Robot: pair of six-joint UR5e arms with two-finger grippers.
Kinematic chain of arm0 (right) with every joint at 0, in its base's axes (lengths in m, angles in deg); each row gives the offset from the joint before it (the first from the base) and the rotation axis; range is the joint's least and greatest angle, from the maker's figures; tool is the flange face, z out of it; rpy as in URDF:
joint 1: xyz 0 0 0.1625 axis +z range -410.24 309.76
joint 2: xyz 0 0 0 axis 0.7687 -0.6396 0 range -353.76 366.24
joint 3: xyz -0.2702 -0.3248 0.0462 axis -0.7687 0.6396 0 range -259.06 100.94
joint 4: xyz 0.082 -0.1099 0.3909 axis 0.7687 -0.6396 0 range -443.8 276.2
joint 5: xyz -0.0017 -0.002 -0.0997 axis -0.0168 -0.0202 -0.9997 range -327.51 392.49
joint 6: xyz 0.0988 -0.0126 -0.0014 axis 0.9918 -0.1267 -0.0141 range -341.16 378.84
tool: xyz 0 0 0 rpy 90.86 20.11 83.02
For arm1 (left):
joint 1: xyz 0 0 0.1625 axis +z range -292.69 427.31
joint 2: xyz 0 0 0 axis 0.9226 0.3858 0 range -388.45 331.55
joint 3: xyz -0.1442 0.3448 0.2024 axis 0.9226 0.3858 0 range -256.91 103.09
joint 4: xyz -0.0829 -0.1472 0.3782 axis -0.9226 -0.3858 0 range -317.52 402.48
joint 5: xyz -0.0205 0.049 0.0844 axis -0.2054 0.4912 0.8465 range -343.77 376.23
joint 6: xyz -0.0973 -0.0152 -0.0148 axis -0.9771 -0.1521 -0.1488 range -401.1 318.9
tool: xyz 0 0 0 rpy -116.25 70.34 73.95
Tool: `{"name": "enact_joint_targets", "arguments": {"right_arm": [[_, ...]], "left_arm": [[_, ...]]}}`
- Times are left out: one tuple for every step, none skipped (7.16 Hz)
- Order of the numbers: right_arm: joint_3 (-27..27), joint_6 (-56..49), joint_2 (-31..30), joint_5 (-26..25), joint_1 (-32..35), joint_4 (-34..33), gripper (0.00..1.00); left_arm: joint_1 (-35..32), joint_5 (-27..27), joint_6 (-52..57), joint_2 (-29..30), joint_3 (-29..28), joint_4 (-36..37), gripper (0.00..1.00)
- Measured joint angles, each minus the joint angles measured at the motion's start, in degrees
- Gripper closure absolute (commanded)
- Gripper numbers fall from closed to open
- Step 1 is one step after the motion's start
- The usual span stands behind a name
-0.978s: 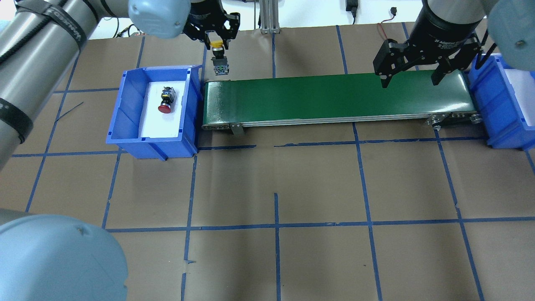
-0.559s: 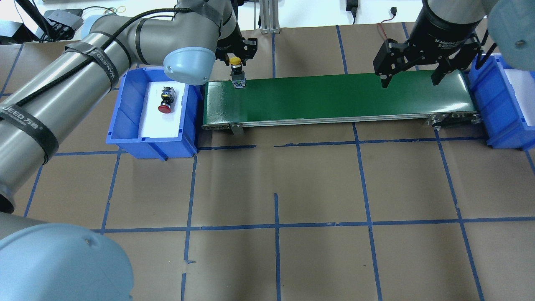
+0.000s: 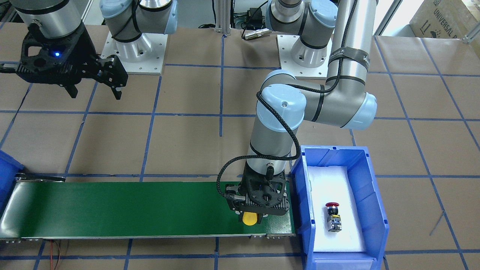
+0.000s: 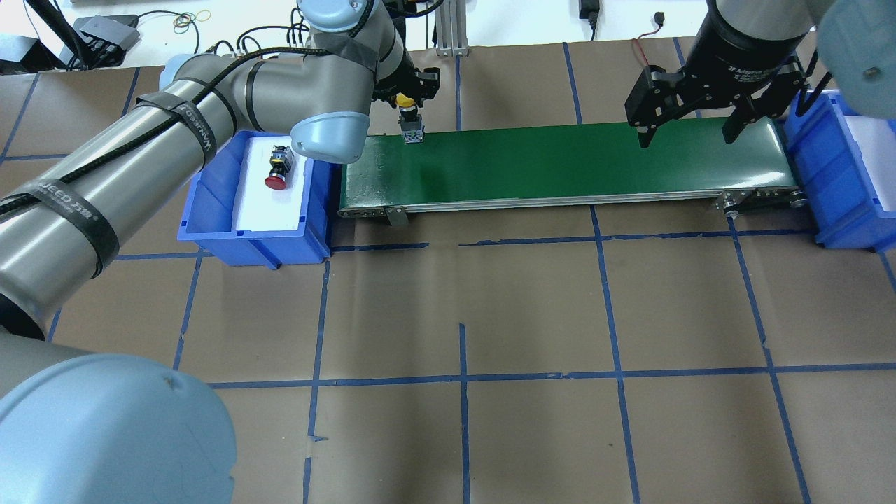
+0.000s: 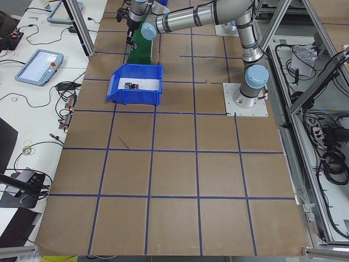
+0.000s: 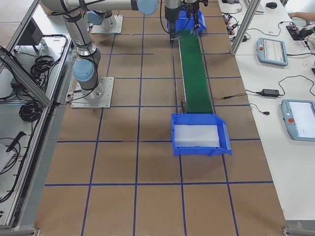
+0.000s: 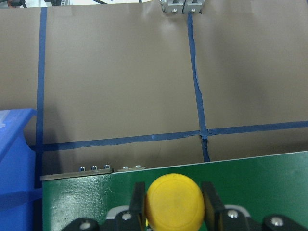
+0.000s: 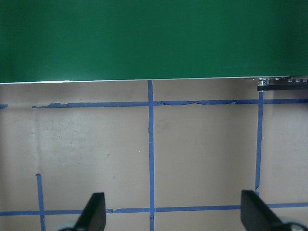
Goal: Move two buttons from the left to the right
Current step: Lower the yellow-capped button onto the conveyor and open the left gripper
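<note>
My left gripper (image 4: 408,106) is shut on the yellow-capped button (image 4: 406,102), which hangs upright over the left end of the green conveyor belt (image 4: 574,164), near its far edge. In the left wrist view the fingers (image 7: 138,204) clamp either side of the yellow cap (image 7: 174,202). From the front the cap (image 3: 249,218) shows under the left gripper (image 3: 250,215). Whether the button's base touches the belt I cannot tell. The red-capped button (image 4: 278,168) lies on its side on white foam in the left blue bin (image 4: 210,175). My right gripper (image 4: 686,136) hangs open above the table, on the near side of the belt.
A second blue bin (image 4: 826,175) with white foam stands just past the belt's right end. The belt's metal frame and rollers (image 4: 759,198) run along its near side. Brown paper with blue tape lines (image 4: 462,378) covers the table.
The left arm has carried the yellow button to the right and down, from beyond the bin's corner to the belt's left end. The right gripper has stayed put.
</note>
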Motion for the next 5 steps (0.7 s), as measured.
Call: {"name": "enact_joint_targets", "arguments": {"right_arm": [[0.00,0.00,0.00,0.00,0.00,0.02,0.00],[0.00,0.00,0.00,0.00,0.02,0.03,0.00],[0.00,0.00,0.00,-0.02,0.05,0.03,0.00],[0.00,0.00,0.00,-0.04,0.07,0.03,0.00],[0.00,0.00,0.00,-0.02,0.08,0.03,0.00]], "left_arm": [[0.00,0.20,0.01,0.53,0.62,1.53,0.99],[0.01,0.51,0.01,0.88,0.97,2.58,0.99],[0.05,1.15,0.00,1.03,1.37,3.57,0.99],[0.07,2.26,-0.04,1.11,2.12,5.10,0.99],[0.06,3.05,-0.09,1.09,2.95,7.16,0.99]]}}
